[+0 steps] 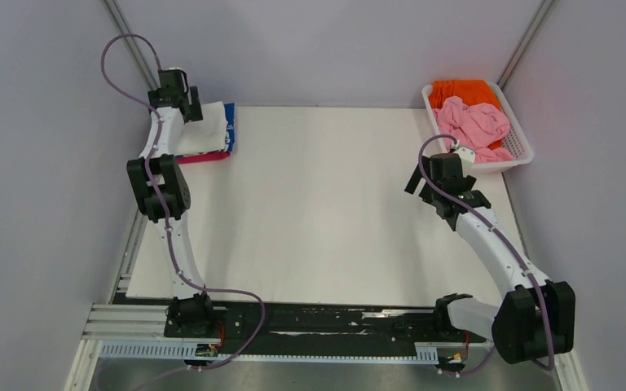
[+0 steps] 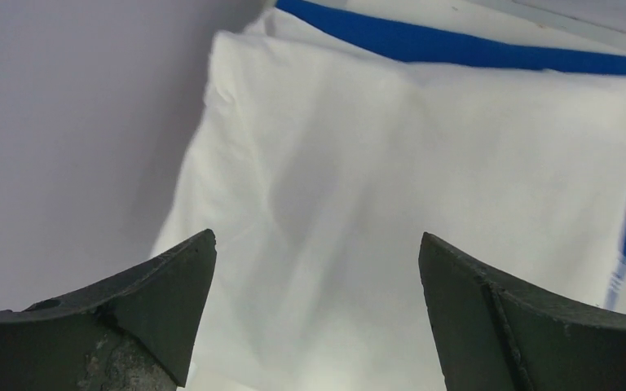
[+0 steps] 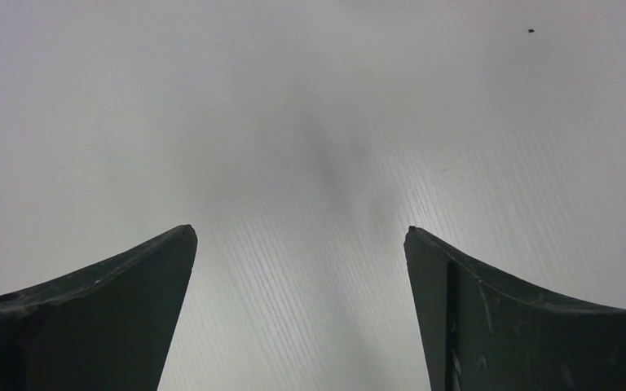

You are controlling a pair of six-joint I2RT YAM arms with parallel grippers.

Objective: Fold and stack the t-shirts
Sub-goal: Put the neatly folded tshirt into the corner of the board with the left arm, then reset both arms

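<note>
A stack of folded t-shirts sits at the far left of the table: a white one (image 1: 209,130) on top, a blue one (image 1: 231,129) under it, a pink-red edge (image 1: 204,158) at the bottom. The left wrist view shows the white shirt (image 2: 391,187) with the blue edge (image 2: 456,47) behind. My left gripper (image 1: 198,114) hovers over the stack, open and empty (image 2: 316,244). My right gripper (image 1: 418,175) is open and empty (image 3: 300,236) over bare table. A crumpled pink shirt (image 1: 477,126) and an orange shirt (image 1: 460,91) lie in the basket.
A white plastic basket (image 1: 526,151) stands at the far right corner of the white table (image 1: 326,212). Grey walls close in on the left, back and right. The arms' rail runs along the near edge.
</note>
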